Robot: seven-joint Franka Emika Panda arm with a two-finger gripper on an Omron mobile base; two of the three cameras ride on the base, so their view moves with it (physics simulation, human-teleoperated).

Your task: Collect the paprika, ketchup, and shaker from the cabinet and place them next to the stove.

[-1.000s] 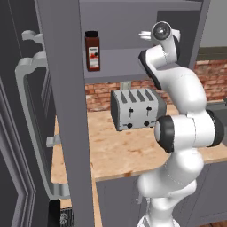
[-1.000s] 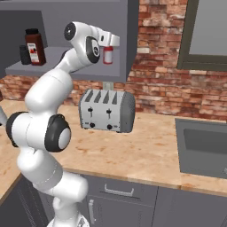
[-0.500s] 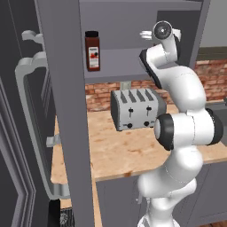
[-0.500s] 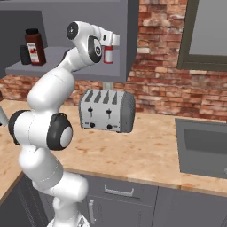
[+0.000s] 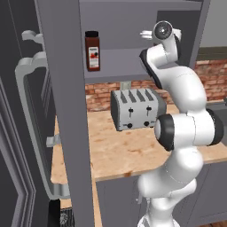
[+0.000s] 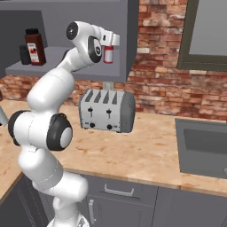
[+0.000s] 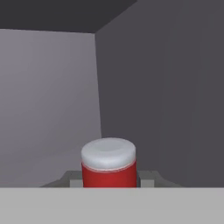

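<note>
- Pincer (image 6: 109,49): now shut on ketchup (image 7: 108,170), jaws apart a second ago; grasp judged made, lift-out due next.
- Cabinet (image 6: 53,67): door open, one shelf bearing all three items.
- Paprika (image 6: 34,46): upright at shelf's left end, untouched.
- Ketchup: upright at right end, well apart from paprika.
- Shaker (image 6: 24,54): just beside paprika, on its left.

silver toaster (image 6: 106,111) on wooden counter (image 6: 146,155), brick wall (image 6: 159,57), sink (image 6: 204,146)
</note>
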